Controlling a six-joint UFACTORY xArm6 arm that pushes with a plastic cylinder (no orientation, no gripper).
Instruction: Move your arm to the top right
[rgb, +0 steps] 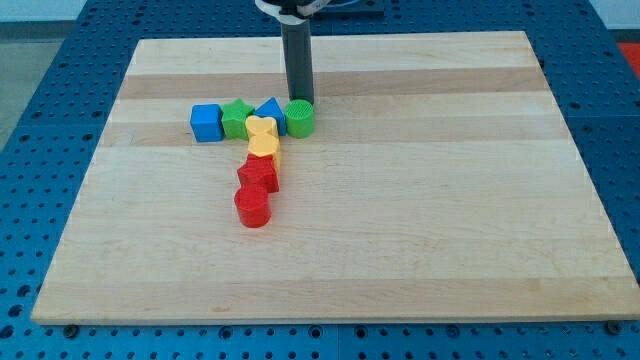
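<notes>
My tip (299, 99) stands at the upper middle of the wooden board (420, 200), right behind the green cylinder (300, 118) and touching or nearly touching its top side. To the cylinder's left runs a row: a blue triangular block (270, 109), a green star block (237, 118) and a blue cube (206, 123). Below the row a column runs down: a yellow heart-like block (261, 130), a second yellow block (267, 152), a red star-like block (258, 177) and a red cylinder (253, 207).
The board lies on a blue perforated table (40, 120) that shows on all sides. The rod's mount (292, 8) is at the view's top edge.
</notes>
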